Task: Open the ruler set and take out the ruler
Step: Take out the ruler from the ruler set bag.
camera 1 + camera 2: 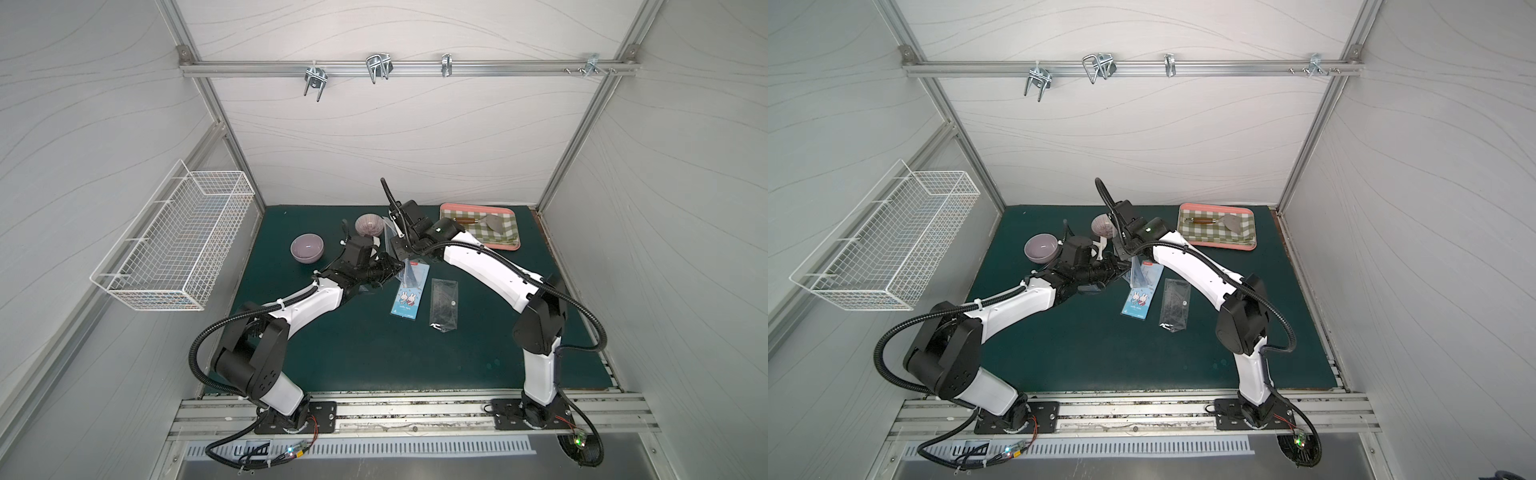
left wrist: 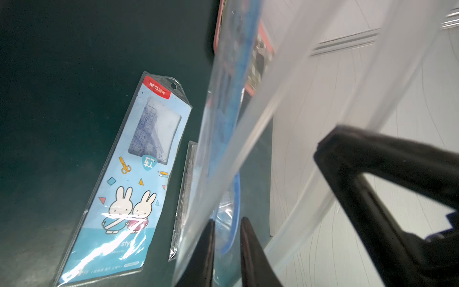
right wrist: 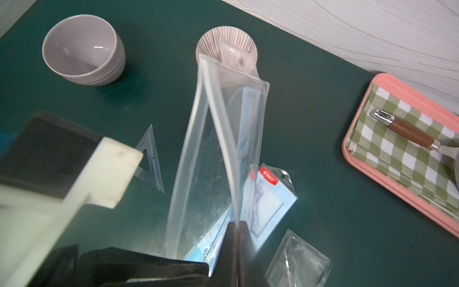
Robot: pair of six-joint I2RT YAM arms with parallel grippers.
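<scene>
The ruler set [image 3: 211, 154] is a clear zip pouch held up over the green mat, its mouth gaping; it also shows in both top views [image 1: 409, 272] [image 1: 1138, 272]. My right gripper [image 3: 237, 223] is shut on one zip strip of the pouch. A bluish ruler [image 3: 250, 119] [image 2: 231, 87] stands inside it. My left gripper [image 2: 226, 221] reaches in at the mouth, its jaws a narrow gap apart on either side of a blue-edged curved piece [image 2: 234, 198]. I see no contact with it. Both grippers meet mid-table [image 1: 395, 257].
On the mat lie a rabbit-printed blue packet [image 1: 409, 297] [image 2: 131, 179], a clear empty sleeve [image 1: 444, 303] and a set square [image 3: 149, 159]. A lilac bowl [image 1: 306, 248] and a striped bowl [image 1: 369, 225] stand behind. A pink tray [image 1: 498, 248] holds a spatula [image 3: 407, 131]. A wire basket [image 1: 174, 249] hangs on the left wall.
</scene>
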